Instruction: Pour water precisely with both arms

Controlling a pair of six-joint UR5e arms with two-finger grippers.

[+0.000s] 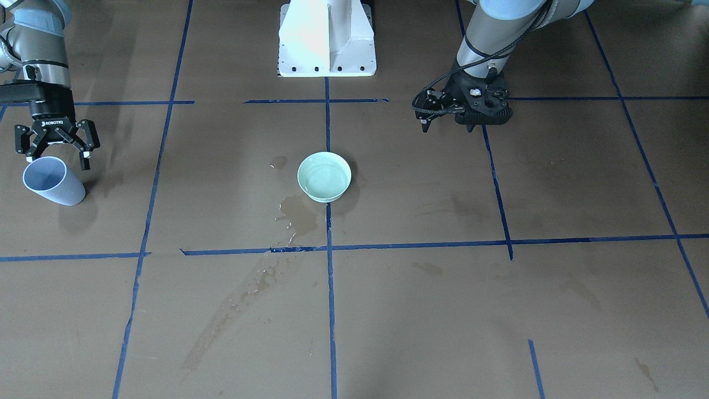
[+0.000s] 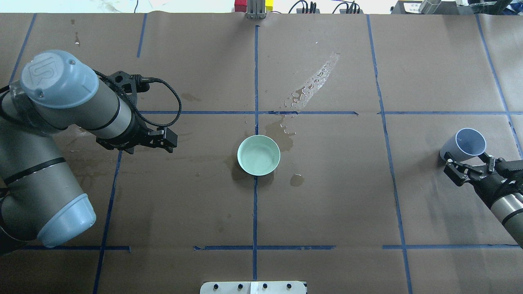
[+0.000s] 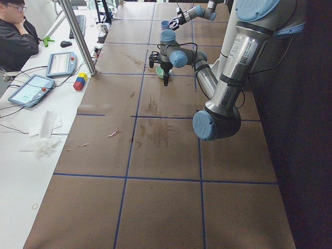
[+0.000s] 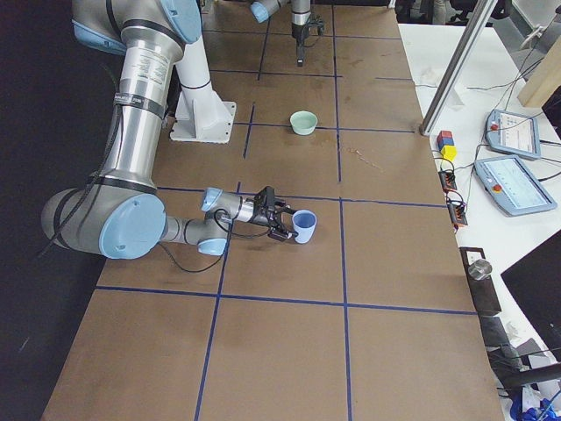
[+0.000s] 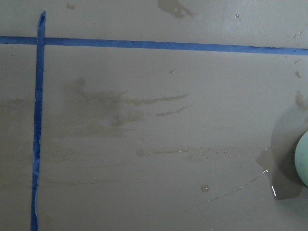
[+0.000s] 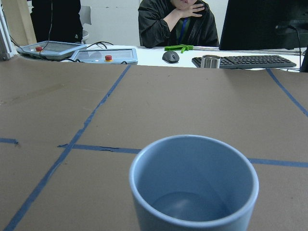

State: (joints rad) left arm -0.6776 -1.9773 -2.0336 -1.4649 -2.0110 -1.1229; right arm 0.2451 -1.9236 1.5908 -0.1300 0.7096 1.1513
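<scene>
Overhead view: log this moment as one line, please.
right pincer open behind blue cup, not gripping | left pincer apart from green bowl | wet patches beside bowl

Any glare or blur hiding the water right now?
Front-facing view: the white pedestal is blown out, the bowl reads cleanly. Overhead view: the spill streak glints. Right wrist view: the cup is sharp, its contents hard to tell.

bowl (image 2: 258, 155) mid-table, well apart from left claw (image 2: 168, 141) and right claw (image 2: 469, 164), cup (image 2: 466, 143) just beside the latter
</scene>
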